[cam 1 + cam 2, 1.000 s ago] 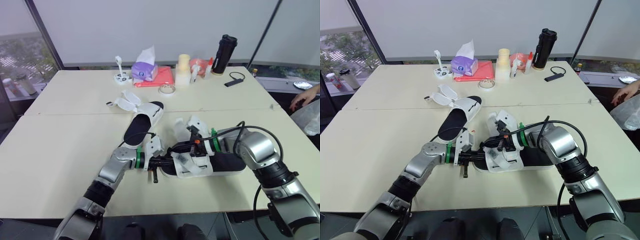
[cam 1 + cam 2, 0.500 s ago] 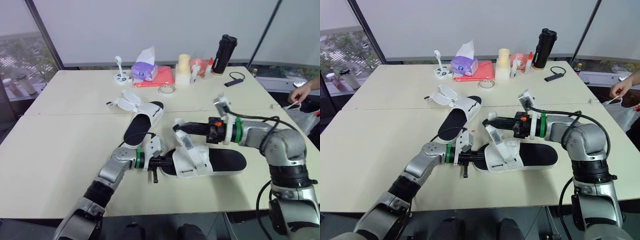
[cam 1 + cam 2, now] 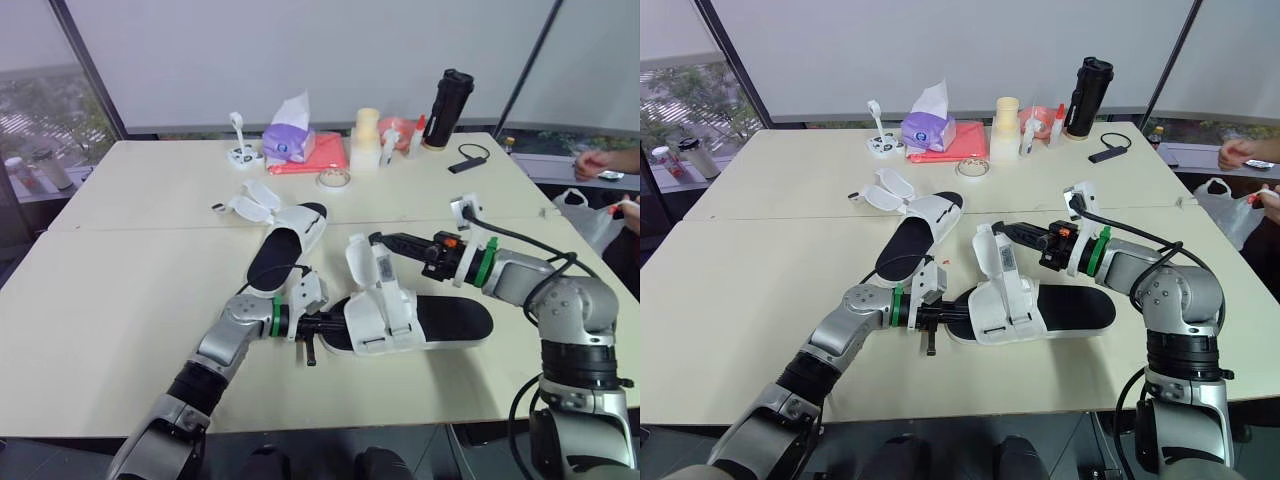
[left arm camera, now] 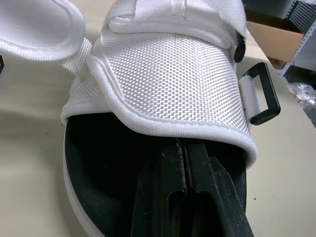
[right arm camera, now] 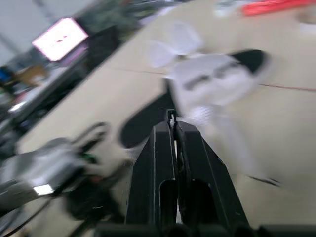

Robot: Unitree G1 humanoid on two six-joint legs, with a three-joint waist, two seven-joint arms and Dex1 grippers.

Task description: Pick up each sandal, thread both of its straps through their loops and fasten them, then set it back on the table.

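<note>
Left eye view — right fingers (image 3: 396, 241) pinch sandal strap (image 3: 361, 263), left fingers (image 4: 162, 193) clamped shut.

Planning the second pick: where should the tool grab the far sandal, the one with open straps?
Probably the bare heel end of the far sandal, pinched across the sole, coming in low from the robot's side. That end points toward the robot with no upper over it; the open straps splay left off the far end, staying free for threading.
</note>
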